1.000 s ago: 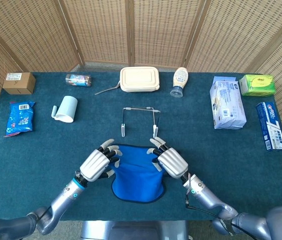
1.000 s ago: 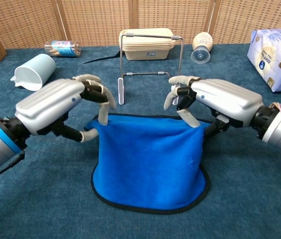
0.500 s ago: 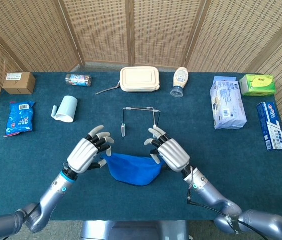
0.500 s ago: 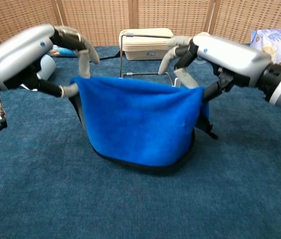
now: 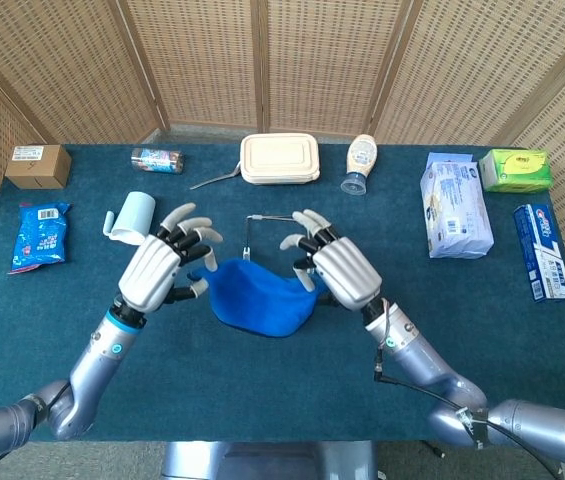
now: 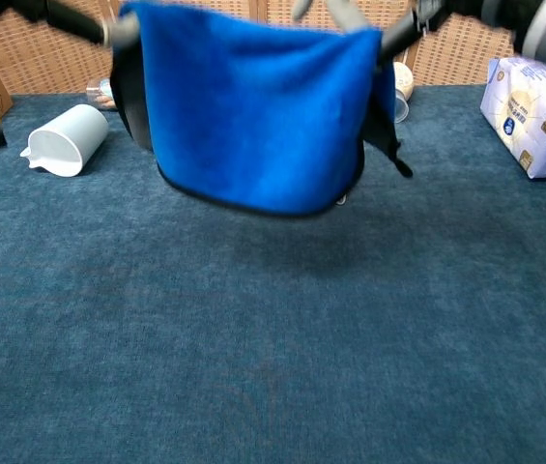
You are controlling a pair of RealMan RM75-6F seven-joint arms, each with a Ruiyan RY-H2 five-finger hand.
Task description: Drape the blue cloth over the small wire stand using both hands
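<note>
Teal felt covers the table (image 5: 62, 330), and the near half of it lies bare in front of the hands, while the far edge is lined with a lunch box (image 5: 280, 158), a squeeze bottle (image 5: 359, 164) and, further left, a pale blue jug (image 5: 133, 217) on its side. At mid-table the blue cloth (image 5: 259, 297) hangs off the felt, stretched between the left hand (image 5: 158, 270) and the right hand (image 5: 341, 270), each pinching an upper corner with the other fingers fanned apart. Behind it stands the wire stand (image 5: 280, 218); from the head only its top bar and part of the left leg show (the rest is covered by cloth and fingers). From the chest the cloth fills the upper middle and hides the stand altogether, and both hands are cut off by the top edge. The cloth's lower hem sags between the two hands, just near of the stand.
</note>
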